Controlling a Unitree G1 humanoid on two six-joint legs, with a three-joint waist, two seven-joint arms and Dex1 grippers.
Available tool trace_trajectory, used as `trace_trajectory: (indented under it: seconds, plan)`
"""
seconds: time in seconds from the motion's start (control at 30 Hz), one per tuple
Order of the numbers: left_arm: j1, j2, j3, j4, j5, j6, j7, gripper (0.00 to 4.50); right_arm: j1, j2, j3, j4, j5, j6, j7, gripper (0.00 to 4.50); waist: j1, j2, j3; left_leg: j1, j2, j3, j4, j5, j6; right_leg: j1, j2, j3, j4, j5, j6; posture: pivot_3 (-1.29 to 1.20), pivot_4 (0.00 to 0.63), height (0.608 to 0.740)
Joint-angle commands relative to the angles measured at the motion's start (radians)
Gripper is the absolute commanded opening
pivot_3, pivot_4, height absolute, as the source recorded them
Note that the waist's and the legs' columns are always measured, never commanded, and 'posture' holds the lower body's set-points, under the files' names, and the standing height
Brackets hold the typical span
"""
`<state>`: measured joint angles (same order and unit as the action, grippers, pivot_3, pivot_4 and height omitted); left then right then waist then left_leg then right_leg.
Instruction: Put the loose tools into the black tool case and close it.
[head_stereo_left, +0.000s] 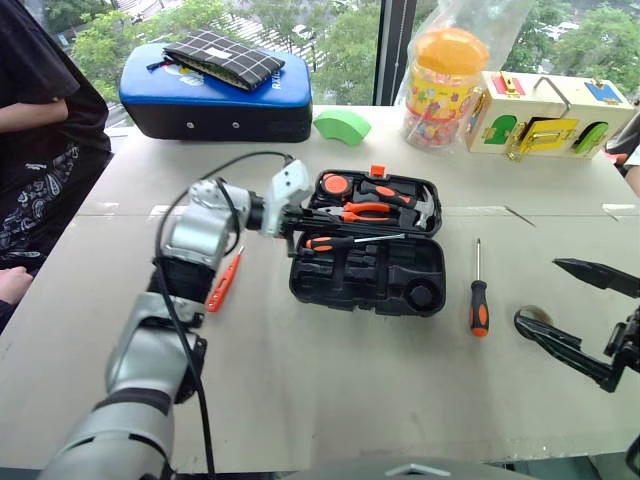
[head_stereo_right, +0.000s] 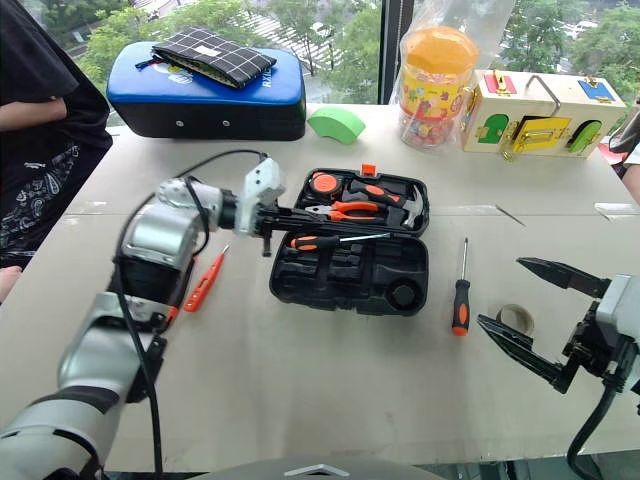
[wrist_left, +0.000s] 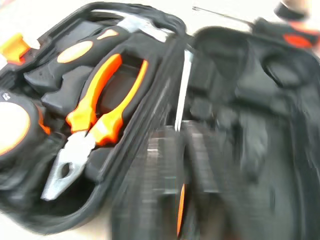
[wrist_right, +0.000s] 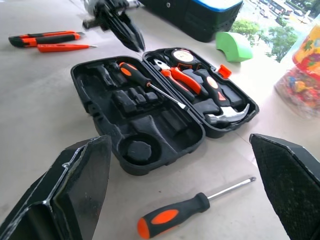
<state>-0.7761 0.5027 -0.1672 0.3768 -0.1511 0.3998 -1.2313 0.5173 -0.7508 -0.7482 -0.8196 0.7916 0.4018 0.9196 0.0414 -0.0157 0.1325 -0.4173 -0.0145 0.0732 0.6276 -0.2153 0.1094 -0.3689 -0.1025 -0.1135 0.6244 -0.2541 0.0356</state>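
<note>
While the left tool (head_stereo_right: 268, 222) hovers pinched together over the black tool case (head_stereo_right: 350, 272), the right tool (head_stereo_right: 527, 306) hangs spread wide

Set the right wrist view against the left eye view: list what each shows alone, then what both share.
Right wrist view alone: a second orange-and-black tool lying beside the thin orange-red tool.
Left eye view alone: the ring of tape by the open right gripper.
Both: the open black tool case, a screwdriver lying in it, the shut left gripper, the loose screwdriver.
</note>
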Motion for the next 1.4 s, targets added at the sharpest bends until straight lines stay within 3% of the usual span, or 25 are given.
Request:
trace_trajectory:
  seconds: [0.03,0.23,0.53,0.63,0.7,0.87,1.03,1.2,1.4]
  plan:
    - [0.031,-0.012,-0.003,-0.124,0.000,0.061,0.077,0.05,0.000,0.007,-0.009,-0.030,-0.006,-0.020,-0.019,4.50,-0.002,-0.001,0.000,0.000,0.000,0.000,0.000,0.000,0.000,0.000,0.000,0.000,0.000,0.000,0.000,0.00,0.150,0.740]
    - [0.106,-0.021,-0.125,-0.113,0.137,0.001,0.177,0.05,0.015,0.023,0.009,-0.065,-0.016,-0.014,-0.052,4.50,-0.001,0.002,-0.001,0.001,0.000,0.000,0.000,-0.001,-0.005,0.001,0.000,0.000,0.000,0.000,0.000,0.00,0.150,0.740]
    - [0.066,-0.040,-0.134,0.018,0.117,-0.153,0.111,0.05,0.055,0.042,0.008,-0.098,-0.024,-0.017,-0.078,4.50,0.006,0.004,-0.003,0.001,0.000,0.000,0.002,-0.003,-0.003,0.002,-0.001,0.000,0.000,-0.002,-0.003,0.00,0.150,0.740]
    - [0.045,-0.086,0.004,-0.023,-0.053,-0.072,0.086,0.05,0.067,0.047,0.005,-0.107,-0.018,-0.018,-0.079,4.50,0.006,0.005,-0.003,0.001,0.000,0.000,0.002,-0.003,-0.003,0.002,-0.001,0.000,0.000,-0.002,-0.003,0.00,0.150,0.740]
    - [0.037,-0.079,0.039,-0.037,-0.081,-0.036,0.089,0.05,0.071,0.049,0.005,-0.104,-0.019,-0.020,-0.077,4.50,0.002,0.003,-0.002,0.001,0.000,0.000,0.002,-0.003,-0.003,0.002,-0.001,0.000,0.000,-0.002,-0.002,0.00,0.150,0.740]
    - [0.037,-0.095,0.072,-0.075,-0.075,0.075,0.222,0.05,0.062,0.053,0.031,-0.091,-0.036,-0.030,-0.079,4.50,-0.002,0.004,-0.002,0.001,0.000,0.000,0.001,-0.001,-0.006,0.002,0.000,-0.002,0.000,0.000,0.001,0.00,0.150,0.740]
    - [0.090,-0.083,-0.024,-0.101,0.025,0.064,0.283,0.05,0.045,0.048,0.046,-0.077,-0.044,-0.036,-0.078,4.50,0.001,0.004,-0.002,0.001,0.000,0.000,0.002,-0.003,-0.003,0.002,0.000,-0.001,0.000,0.000,0.001,0.00,0.150,0.740]
    - [0.143,-0.049,-0.112,-0.102,0.108,-0.025,0.269,0.05,0.038,0.045,0.048,-0.072,-0.045,-0.037,-0.075,4.50,0.000,0.005,-0.003,0.001,0.000,0.000,0.002,-0.004,-0.004,0.002,-0.001,-0.001,0.000,-0.001,0.000,0.00,0.150,0.740]
    - [0.101,-0.023,-0.190,0.059,0.214,-0.365,0.215,0.05,0.051,0.048,0.036,-0.076,-0.043,-0.040,-0.071,4.50,0.003,0.006,-0.004,0.002,0.000,0.000,0.001,-0.004,-0.004,0.002,-0.001,-0.001,-0.001,-0.001,-0.001,0.00,0.150,0.740]
